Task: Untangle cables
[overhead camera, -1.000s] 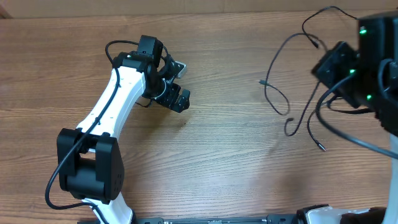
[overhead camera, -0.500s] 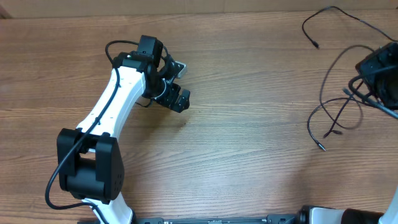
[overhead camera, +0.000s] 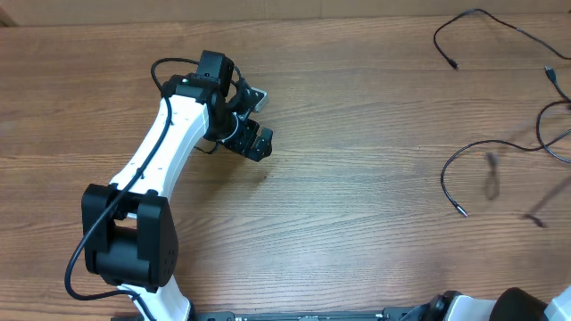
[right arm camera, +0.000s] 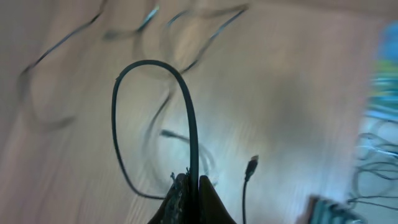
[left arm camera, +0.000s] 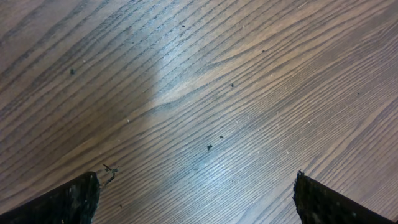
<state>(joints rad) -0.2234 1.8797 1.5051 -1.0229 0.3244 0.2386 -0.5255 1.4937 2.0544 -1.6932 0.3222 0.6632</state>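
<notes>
Thin black cables lie at the table's right side. One cable [overhead camera: 486,15] curves along the far edge and ends in a plug [overhead camera: 455,64]. Another cable [overhead camera: 466,153] arcs from the right edge down to a plug [overhead camera: 462,212]; parts of it are blurred. In the right wrist view my right gripper [right arm camera: 192,182] is shut on a black cable loop [right arm camera: 186,106] that rises from between its fingers. A second cable end with a plug [right arm camera: 251,167] hangs beside it. The right gripper is outside the overhead view. My left gripper [left arm camera: 196,190] [overhead camera: 260,119] stands open over bare wood, far from the cables.
The wooden table [overhead camera: 357,178] fills the view. The white left arm [overhead camera: 165,147] stretches from its black base [overhead camera: 125,236] at the front left. Blurred light-blue clutter [right arm camera: 379,124] shows at the right of the right wrist view.
My right arm has swept rightward out of the overhead view, carrying the held cable with it toward the right edge. The left arm has not moved.
</notes>
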